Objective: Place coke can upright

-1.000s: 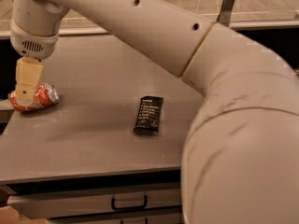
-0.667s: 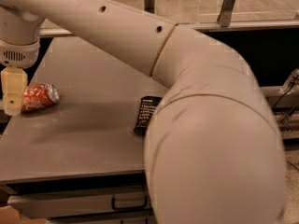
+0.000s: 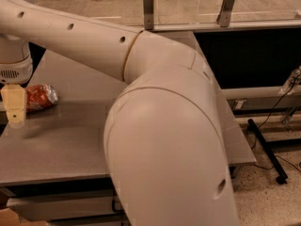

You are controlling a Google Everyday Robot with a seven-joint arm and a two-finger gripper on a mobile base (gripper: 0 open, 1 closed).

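Note:
The coke can (image 3: 42, 97) is red-orange with a silver end and looks dented. It lies on its side near the left edge of the grey table (image 3: 70, 140). My gripper (image 3: 14, 108) hangs from the wrist at the far left, just in front of and to the left of the can, covering the can's left end. Whether it touches the can I cannot tell. My large cream arm sweeps across the middle of the view.
The arm's elbow (image 3: 169, 140) hides much of the table's middle and right. A drawer front (image 3: 61, 206) sits under the table. A glass barrier with metal posts (image 3: 148, 7) stands behind. Cables and a black stand foot (image 3: 268, 145) lie on the floor at right.
The gripper has moved left and down, from over the can to its left end. The arm has swung to the left and now hides the black object on the table.

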